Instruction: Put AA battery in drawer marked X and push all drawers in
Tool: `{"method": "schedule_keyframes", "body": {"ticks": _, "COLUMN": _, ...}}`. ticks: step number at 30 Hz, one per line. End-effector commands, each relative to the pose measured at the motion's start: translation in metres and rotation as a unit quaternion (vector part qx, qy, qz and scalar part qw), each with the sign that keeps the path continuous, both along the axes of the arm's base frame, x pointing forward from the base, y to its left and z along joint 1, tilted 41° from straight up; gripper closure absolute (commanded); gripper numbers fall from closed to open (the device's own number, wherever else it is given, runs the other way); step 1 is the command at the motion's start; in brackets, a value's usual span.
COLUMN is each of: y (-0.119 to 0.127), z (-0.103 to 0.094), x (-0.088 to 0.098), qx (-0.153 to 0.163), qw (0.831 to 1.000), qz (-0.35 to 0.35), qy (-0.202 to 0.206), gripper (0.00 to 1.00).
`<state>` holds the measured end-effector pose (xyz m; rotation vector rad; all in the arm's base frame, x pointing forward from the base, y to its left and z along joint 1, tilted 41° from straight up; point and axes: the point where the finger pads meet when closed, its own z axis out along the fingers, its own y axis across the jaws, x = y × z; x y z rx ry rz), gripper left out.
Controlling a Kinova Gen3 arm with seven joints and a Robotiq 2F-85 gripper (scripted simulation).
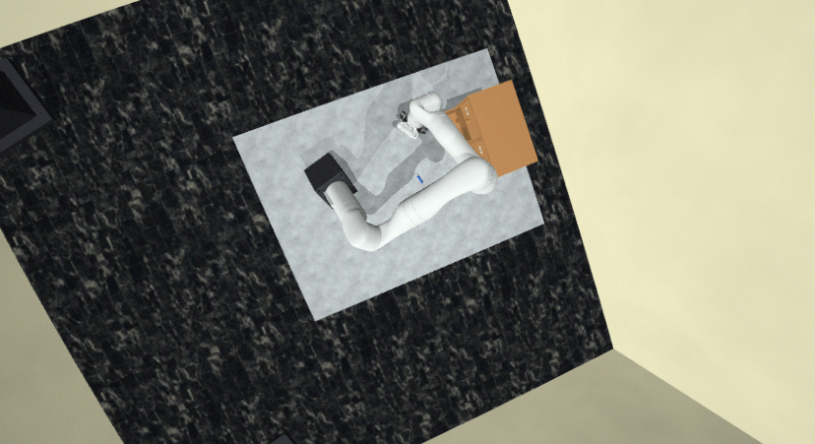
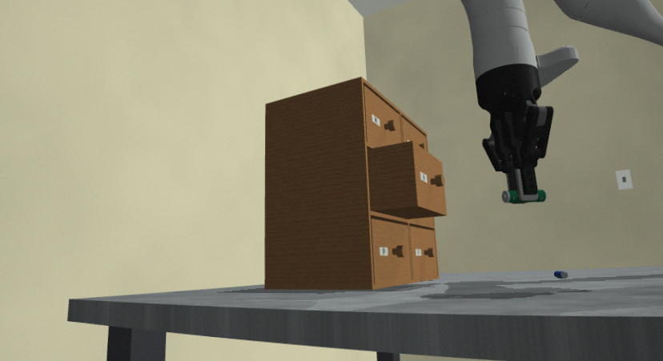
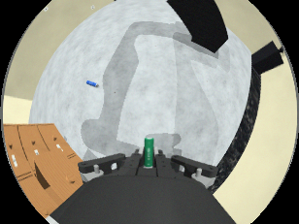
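My gripper (image 2: pixel 524 190) (image 3: pixel 149 152) is shut on the green battery (image 2: pixel 512 197) (image 3: pixel 149 146). The battery lies level across the fingertips, well above the table and in front of the chest. The brown chest (image 1: pixel 507 127) (image 2: pixel 315 186) (image 3: pixel 45 137) stands upright. One middle-row drawer (image 2: pixel 428 194) is pulled partly out and sits about level. Its label (image 2: pixel 423 177) is too small to read surely. The battery is at a little below the height of this drawer's front. The other drawers that show look pushed in. The inside of the open drawer is mostly hidden.
A blue battery (image 1: pixel 419 178) (image 2: pixel 560 274) (image 3: pixel 91 83) lies on the table (image 1: pixel 353 282) (image 2: pixel 231 317), apart from the chest. The arm's elbow (image 1: pixel 481 173) overlaps the chest's front corner in the overhead view. The black robot base (image 1: pixel 326 170) stands toward the far side from the chest.
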<state>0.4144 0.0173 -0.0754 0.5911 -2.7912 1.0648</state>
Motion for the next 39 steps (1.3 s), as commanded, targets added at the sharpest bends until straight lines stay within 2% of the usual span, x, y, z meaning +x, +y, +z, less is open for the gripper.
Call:
{"method": "schedule_keyframes", "body": {"ticks": 1, "y": -0.004, "z": 0.006, "x": 0.001, "qx": 0.001, "qw": 1.0, "qz": -0.01, "qy": -0.011, "gripper": 0.91}}
{"method": "schedule_keyframes", "body": {"ticks": 10, "y": -0.025, "z": 0.025, "x": -0.001, "qx": 0.005, "qw": 0.995, "qz": -0.072, "qy": -0.065, "gripper": 0.91}}
{"method": "schedule_keyframes", "body": {"ticks": 13, "y": -0.028, "z": 0.027, "x": -0.001, "qx": 0.006, "qw": 0.994, "qz": -0.08, "qy": -0.072, "gripper": 0.91}}
{"method": "schedule_keyframes", "body": {"ticks": 27, "y": -0.065, "z": 0.059, "x": -0.004, "qx": 0.013, "qw": 0.969, "qz": -0.185, "qy": -0.164, "gripper": 0.91}}
{"method": "schedule_keyframes", "body": {"ticks": 39, "y": -0.077, "z": 0.07, "x": -0.005, "qx": 0.015, "qw": 0.956, "qz": -0.219, "qy": -0.194, "gripper": 0.91}}
